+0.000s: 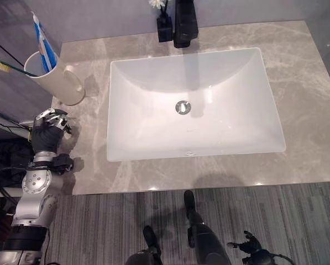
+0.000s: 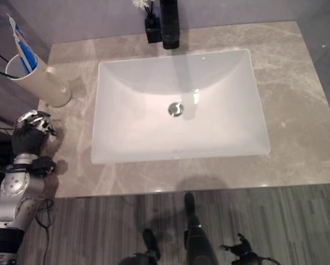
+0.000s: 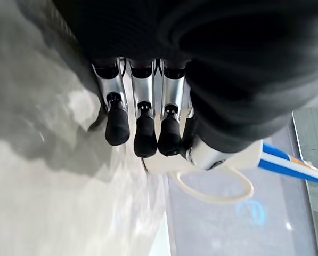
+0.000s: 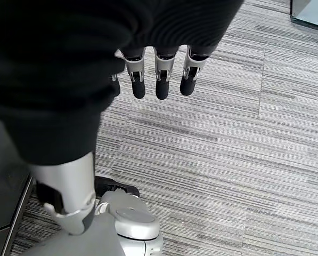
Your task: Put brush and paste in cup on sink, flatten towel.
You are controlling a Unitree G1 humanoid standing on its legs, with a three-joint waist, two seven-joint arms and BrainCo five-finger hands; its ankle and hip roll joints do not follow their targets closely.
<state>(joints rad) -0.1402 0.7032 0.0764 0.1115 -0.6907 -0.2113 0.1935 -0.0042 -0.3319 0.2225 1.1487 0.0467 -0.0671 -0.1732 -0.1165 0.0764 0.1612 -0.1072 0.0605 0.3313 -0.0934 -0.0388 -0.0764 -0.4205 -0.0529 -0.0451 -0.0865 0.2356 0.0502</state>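
A grey marbled surface (image 1: 308,110) is spreading across the scene, and a white rectangular sink (image 1: 193,105) is sitting sunk into its middle, with a round metal drain (image 1: 182,107) lying in the basin floor. At the back edge, a black faucet (image 1: 184,22) is standing over the basin, and a small black holder with a white flower (image 1: 163,25) is standing just beside it. Below the surface, a grey striped carpet floor (image 1: 297,221) is showing.

At the far left corner of the surface, a cream cup (image 1: 57,80) with a handle is standing upright. A blue and white toothpaste tube (image 1: 44,47) is leaning inside it, and a toothbrush (image 1: 7,67) with a dark green handle is sticking out of it toward the left.

The left hand (image 1: 50,128) is hovering at the left edge of the surface, near the cup and apart from it, its fingers (image 3: 145,138) curling loosely and holding nothing. The right hand (image 1: 250,245) is hanging low over the carpet, its fingers (image 4: 161,88) relaxing, nearly straight and empty.
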